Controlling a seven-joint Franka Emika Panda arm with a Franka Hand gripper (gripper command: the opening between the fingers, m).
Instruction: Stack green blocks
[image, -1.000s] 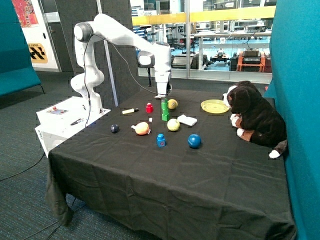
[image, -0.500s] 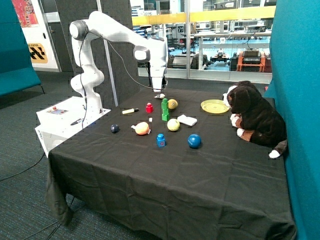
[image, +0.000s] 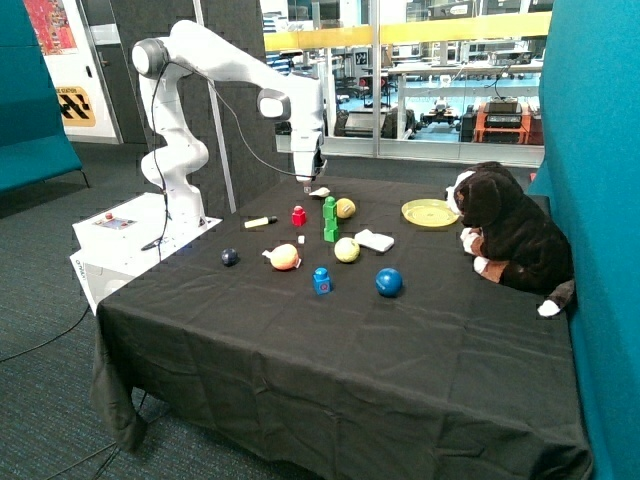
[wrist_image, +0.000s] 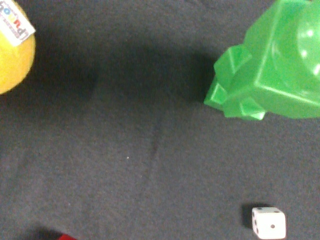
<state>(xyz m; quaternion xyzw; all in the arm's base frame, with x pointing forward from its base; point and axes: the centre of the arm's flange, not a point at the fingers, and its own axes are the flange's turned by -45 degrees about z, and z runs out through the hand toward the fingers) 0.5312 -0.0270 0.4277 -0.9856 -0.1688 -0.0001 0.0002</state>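
The gripper (image: 308, 186), jaw state indeterminable, hangs above the cloth near the red block (image: 298, 215), beside the 3 stacked green blocks (image: 329, 219).

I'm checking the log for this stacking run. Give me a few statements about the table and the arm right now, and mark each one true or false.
1. The green blocks stand as one upright tower on the black tablecloth. True.
2. The hand is clamped on the top of the tower. False: it hangs above the cloth, off to the side of the tower near the red block, and carries nothing.
3. A small white die lies on the cloth near the tower. True.
4. The blue ball sits on the yellow plate. False: it rests on the cloth, near the blue block.
5. A plush dog lies at the table's edge by the plate. True.
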